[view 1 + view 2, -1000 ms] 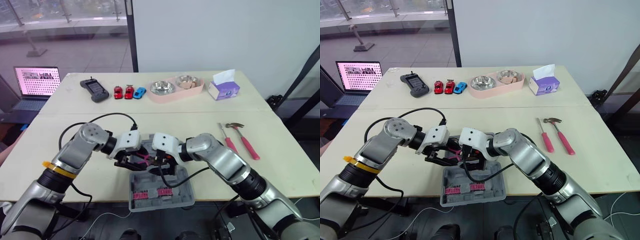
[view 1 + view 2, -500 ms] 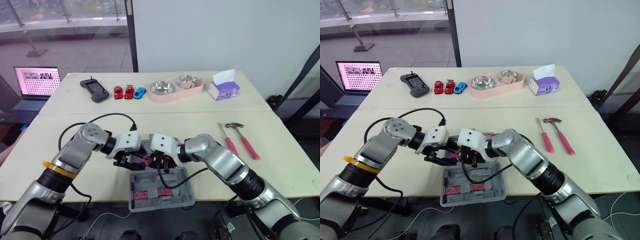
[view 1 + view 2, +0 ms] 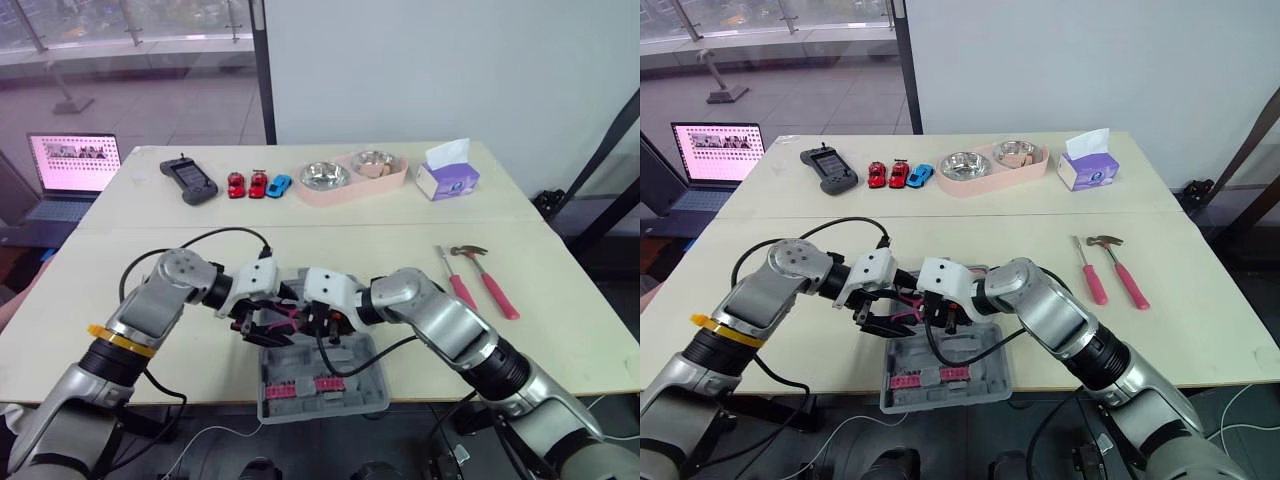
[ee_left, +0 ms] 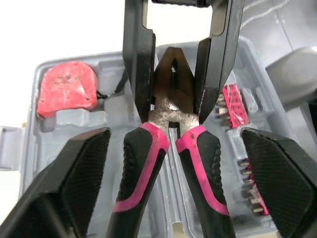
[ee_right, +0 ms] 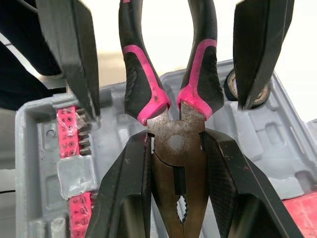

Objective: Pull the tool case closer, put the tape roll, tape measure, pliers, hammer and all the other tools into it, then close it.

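The right gripper (image 5: 176,141) was clenched on the pliers (image 4: 171,116), one finger against each side of the metal head. The left gripper (image 4: 174,133) was released: its fingers (image 4: 74,183) stood wide apart, one on either side of the pink handles and touching neither.

The pliers hung over the open case (image 3: 350,365), head to the right and handles to the left. They had not yet been seated in a recess.

The case sat at the near edge of the table (image 3: 560,340), directly in front of the robot, so the pull step appeared complete. Contents seen inside:
- the red tape measure (image 4: 67,89);
- the tape roll (image 5: 230,85), partly hidden behind a finger;
- a strip of pink bits (image 4: 233,106).

Items outside the case, well apart to its right:
- the hammer (image 3: 495,288);
- beside it, a pink-handled tool, apparently a screwdriver (image 3: 462,290).

Judged remaining: lower and release the pliers, load the hammer and screwdriver, then close the lid.
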